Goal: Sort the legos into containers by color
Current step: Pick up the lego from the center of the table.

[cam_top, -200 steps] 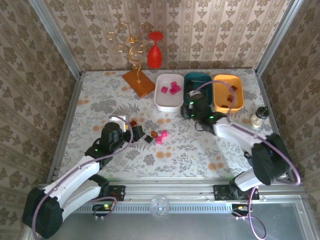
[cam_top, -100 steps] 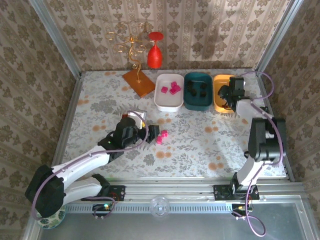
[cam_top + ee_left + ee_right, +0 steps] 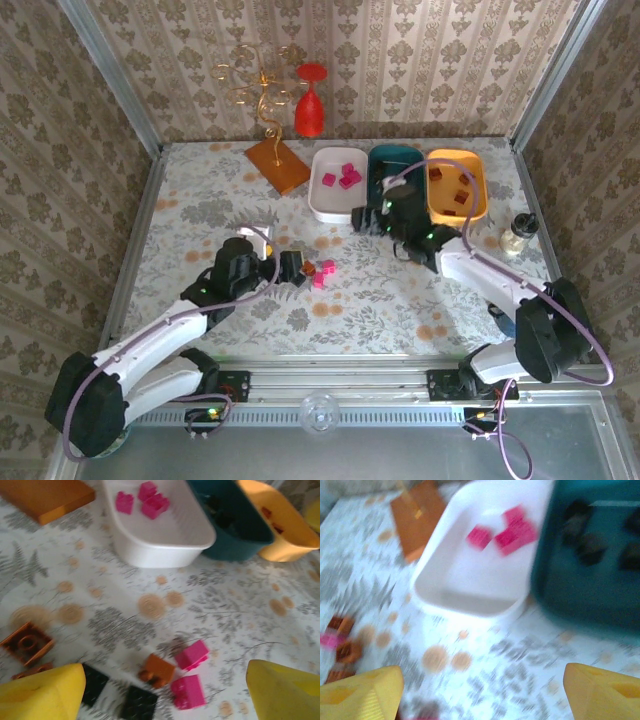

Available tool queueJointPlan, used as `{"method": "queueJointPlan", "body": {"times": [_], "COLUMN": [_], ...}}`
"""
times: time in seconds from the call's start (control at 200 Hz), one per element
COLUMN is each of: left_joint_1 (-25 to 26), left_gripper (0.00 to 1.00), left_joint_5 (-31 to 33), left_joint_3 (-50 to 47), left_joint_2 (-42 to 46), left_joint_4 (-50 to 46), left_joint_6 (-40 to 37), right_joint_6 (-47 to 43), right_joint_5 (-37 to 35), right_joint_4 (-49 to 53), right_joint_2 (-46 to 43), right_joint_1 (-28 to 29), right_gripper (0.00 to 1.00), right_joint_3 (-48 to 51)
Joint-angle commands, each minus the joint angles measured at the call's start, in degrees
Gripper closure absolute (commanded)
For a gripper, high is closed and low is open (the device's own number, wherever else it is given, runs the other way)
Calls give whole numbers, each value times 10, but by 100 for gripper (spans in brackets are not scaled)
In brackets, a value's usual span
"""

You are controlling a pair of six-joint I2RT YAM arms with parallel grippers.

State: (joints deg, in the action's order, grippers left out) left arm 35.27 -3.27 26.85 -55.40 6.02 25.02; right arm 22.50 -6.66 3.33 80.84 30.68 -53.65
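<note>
Loose legos in pink, orange and black lie mid-table. My left gripper hovers open just left of them. In the left wrist view an orange lego, pink ones and black ones lie between its yellow fingers. The white tray holds pink legos. Beside it stand the teal tray and the orange-yellow tray holding brownish legos. My right gripper is open and empty just in front of the white tray and teal tray.
A flat orange-brown tile with a gold stand and a red wine glass stand at the back. A small jar sits near the right wall. Metal frame rails border the table.
My right arm swung from the orange-yellow tray back to the front of the white and teal trays, and its jaws opened. My left gripper shifted slightly beside the loose legos.
</note>
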Motion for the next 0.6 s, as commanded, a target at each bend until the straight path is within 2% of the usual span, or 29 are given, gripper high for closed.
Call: {"method": "queueJointPlan", "body": {"times": [0.0,0.1,0.215,0.355,0.595], "left_joint_1": [-32,-51,-56,-56,-58], "left_gripper": [15,14,14,14,14], "left_joint_5": [-23,-32,-37,-26,-19], "left_joint_3": [-24,-39,-41,-46,-49], "left_joint_2": [8,8,11,16,26], "left_joint_4": [10,32,34,27,22], "left_joint_6": [3,18,21,20,18], "right_joint_6": [-24,-29,-24,-22,-17], "right_joint_5": [17,16,30,40,45], "right_joint_4": [33,44,46,49,42], "right_joint_2": [8,43,114,183,246], "right_joint_1": [39,81,102,111,111], "right_gripper": [14,12,11,11,12], "right_joint_3": [17,5,-22,-66,-105]}}
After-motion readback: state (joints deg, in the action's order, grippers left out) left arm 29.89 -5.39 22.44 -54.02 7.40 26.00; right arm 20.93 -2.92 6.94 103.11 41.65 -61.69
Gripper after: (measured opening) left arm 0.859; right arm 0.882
